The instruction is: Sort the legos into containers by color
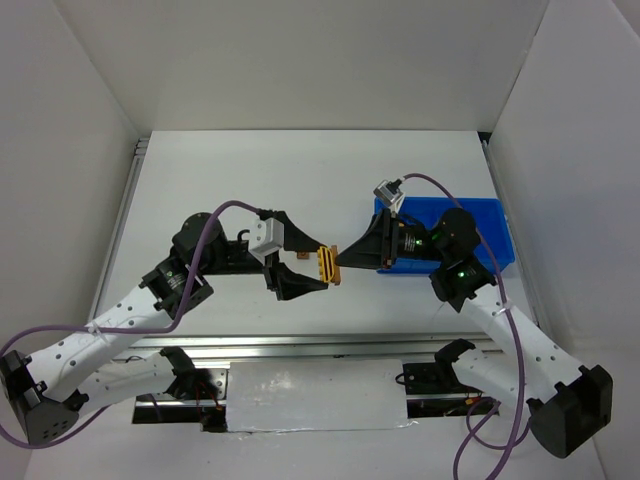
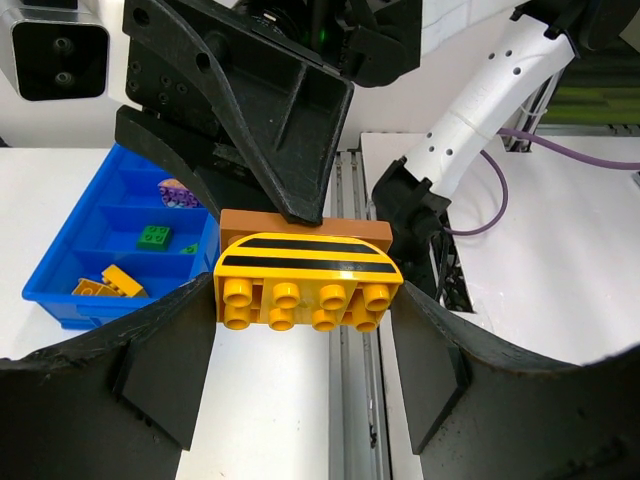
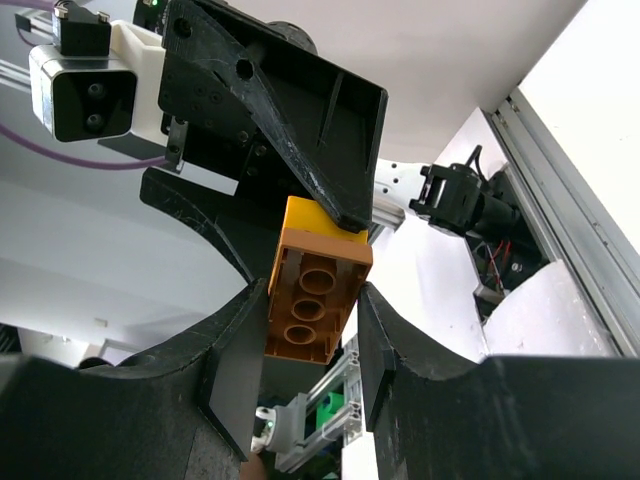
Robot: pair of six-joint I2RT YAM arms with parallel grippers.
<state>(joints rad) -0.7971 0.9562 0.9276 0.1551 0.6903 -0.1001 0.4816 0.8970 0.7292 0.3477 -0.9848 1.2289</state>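
Yel lego joined to brown lego, midair.

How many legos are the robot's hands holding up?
2. The yellow striped lego sits in the left hand; the orange lego, stuck to its back, sits in the right hand. I see none hidden behind them.

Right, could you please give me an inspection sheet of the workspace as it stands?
Surface: white table.
Job's things: yellow striped brick joined to orange brick, outside the tray; blue tray holds green brick, purple brick, yellow bricks.
Clutter: nothing seen.
Grippers: left gripper shut on yellow striped brick; right gripper shut on orange brick.
Cables: purple cables trail behind both grippers.
Surroundings: white walls on three sides.
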